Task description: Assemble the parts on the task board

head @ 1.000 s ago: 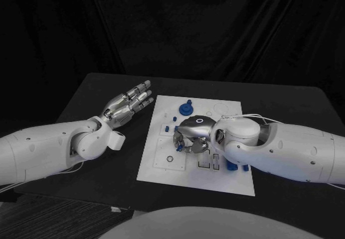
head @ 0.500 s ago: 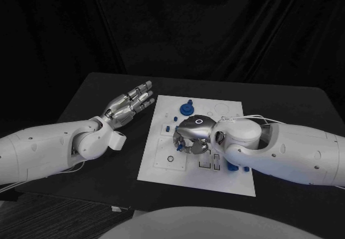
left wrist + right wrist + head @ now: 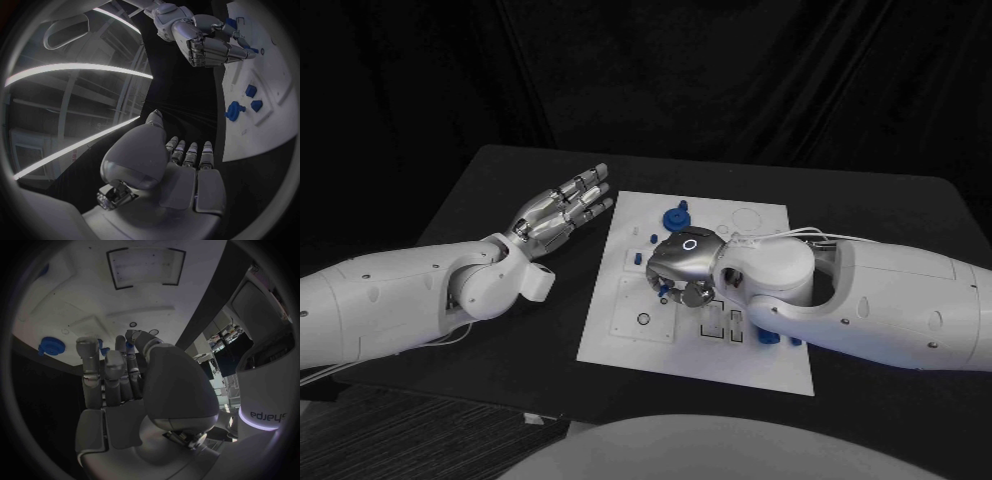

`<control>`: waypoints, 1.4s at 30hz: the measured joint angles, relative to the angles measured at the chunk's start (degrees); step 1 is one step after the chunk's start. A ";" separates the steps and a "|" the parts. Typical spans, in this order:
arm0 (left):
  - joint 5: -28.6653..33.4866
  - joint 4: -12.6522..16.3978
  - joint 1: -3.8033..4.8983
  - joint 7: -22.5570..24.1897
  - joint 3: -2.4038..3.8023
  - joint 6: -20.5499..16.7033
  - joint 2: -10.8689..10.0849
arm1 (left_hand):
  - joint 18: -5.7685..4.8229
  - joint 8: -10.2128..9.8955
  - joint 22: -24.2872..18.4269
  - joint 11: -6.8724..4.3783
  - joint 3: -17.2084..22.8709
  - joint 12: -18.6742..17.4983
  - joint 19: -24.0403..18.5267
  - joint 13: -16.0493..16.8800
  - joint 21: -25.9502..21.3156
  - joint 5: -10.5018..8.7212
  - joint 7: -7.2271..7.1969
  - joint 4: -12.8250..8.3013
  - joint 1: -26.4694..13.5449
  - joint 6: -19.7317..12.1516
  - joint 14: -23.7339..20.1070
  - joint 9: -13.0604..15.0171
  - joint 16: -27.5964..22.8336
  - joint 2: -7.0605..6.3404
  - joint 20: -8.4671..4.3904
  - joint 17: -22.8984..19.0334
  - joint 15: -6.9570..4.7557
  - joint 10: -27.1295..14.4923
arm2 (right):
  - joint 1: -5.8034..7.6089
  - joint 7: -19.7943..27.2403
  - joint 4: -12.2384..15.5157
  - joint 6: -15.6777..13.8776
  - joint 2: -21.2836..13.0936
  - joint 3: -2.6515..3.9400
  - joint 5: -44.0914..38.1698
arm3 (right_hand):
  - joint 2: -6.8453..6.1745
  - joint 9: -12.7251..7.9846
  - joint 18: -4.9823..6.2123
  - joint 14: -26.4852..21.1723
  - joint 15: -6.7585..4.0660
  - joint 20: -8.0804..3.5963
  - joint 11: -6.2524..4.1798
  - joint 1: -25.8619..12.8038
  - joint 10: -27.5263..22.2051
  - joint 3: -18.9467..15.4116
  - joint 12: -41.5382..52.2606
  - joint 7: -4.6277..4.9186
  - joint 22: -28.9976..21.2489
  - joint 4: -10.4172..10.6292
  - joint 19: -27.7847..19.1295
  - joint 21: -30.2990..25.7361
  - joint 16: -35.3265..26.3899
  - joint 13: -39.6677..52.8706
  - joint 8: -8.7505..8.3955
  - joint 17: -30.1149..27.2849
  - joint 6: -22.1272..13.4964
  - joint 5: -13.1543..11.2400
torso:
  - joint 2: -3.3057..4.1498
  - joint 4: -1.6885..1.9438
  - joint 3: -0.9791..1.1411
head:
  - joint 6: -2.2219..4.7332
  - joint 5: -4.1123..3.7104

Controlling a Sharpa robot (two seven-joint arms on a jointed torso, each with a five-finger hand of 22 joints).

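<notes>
Task board (image 3: 625, 340): flat white rectangular plate, matte, lying on the black table (image 3: 877, 215); shallow round and slotted recesses across its face. Parts: small blue pieces; a round knobbed one (image 3: 675, 215) near the far edge, others (image 3: 776, 338) by the right arm. Right hand (image 3: 684, 268): smooth silver metal, fingers curled down over the board's middle; they hold a small blue piece. Left hand (image 3: 560, 212): fingers straight and apart, holding nothing, above the table beside the board.
</notes>
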 measured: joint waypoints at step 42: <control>0.00 -0.17 -0.34 -0.14 0.00 0.87 0.04 | 0.00 0.00 0.00 0.52 0.00 0.00 0.00 0.00 0.00 0.69 0.32 0.00 0.30 0.31 0.00 0.00 0.00 0.31 0.01 -0.03 0.00 0.02 | -0.04 -1.71 0.47 4.54 1.43 -0.01 -5.25 | -0.01 0.01 0.00 -1.04 0.20 -0.39 0.19 0.01 0.82 0.79 -0.01 0.00 0.00 -0.81 -1.03 -1.99 -2.48 -0.03 -0.35 -2.04 0.00 -0.05 | 0.06 0.00 0.04 | 0.00 -0.07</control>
